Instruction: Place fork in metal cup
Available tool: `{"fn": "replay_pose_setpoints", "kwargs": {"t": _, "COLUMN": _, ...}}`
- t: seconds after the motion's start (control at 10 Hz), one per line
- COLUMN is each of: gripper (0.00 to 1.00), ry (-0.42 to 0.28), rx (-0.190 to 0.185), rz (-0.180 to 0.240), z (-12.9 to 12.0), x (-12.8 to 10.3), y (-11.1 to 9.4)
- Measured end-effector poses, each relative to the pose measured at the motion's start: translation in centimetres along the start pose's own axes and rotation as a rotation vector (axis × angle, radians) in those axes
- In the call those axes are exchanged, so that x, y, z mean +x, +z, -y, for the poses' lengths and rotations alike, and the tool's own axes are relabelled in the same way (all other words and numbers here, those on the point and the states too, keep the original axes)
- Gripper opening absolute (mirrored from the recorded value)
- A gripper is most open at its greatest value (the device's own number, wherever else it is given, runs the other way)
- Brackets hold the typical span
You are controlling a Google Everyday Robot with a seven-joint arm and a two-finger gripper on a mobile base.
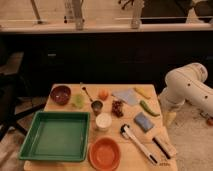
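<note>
The fork [86, 92], a slim dark utensil, lies on the wooden table [70, 165] between the dark red bowl and the orange fruit. Just in front of it stands the small shiny metal cup [97, 106], upright, with a white cup [103, 121] right below it. My white arm hangs off the table's right edge. Its gripper [170, 118] points down beside that edge, open and holding nothing, far right of the fork and cup.
A dark red bowl [61, 94], pale green cup [78, 101], orange fruit [103, 94], green tray [56, 135] and orange bowl [104, 153] fill the left and front. A white-handled tool [137, 142], blue sponge [144, 121] and green pepper [148, 108] lie on the right.
</note>
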Motion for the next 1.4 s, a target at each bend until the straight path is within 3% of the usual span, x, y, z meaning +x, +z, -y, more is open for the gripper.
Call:
{"fn": "replay_pose_setpoints", "kwargs": {"t": 1.0, "gripper": 0.80, "ry": -0.015, "rx": 0.005, "rz": 0.001, "z": -0.1, "x": 0.0, "y": 0.0}}
{"fn": "replay_pose_setpoints", "kwargs": {"t": 1.2, "gripper": 0.80, "ry": -0.116, "rx": 0.031, "rz": -0.013, "z": -0.8, "x": -1.0, "y": 0.0}}
{"fn": "replay_pose_setpoints", "kwargs": {"t": 1.3, "gripper": 0.80, "ry": -0.224, "rx": 0.044, "rz": -0.030, "z": -1.2, "x": -2.2, "y": 0.1}}
{"fn": "replay_pose_setpoints", "kwargs": {"t": 1.4, "gripper": 0.80, "ry": -0.383, "rx": 0.054, "rz": -0.050, "z": -1.6, "x": -4.2, "y": 0.4}}
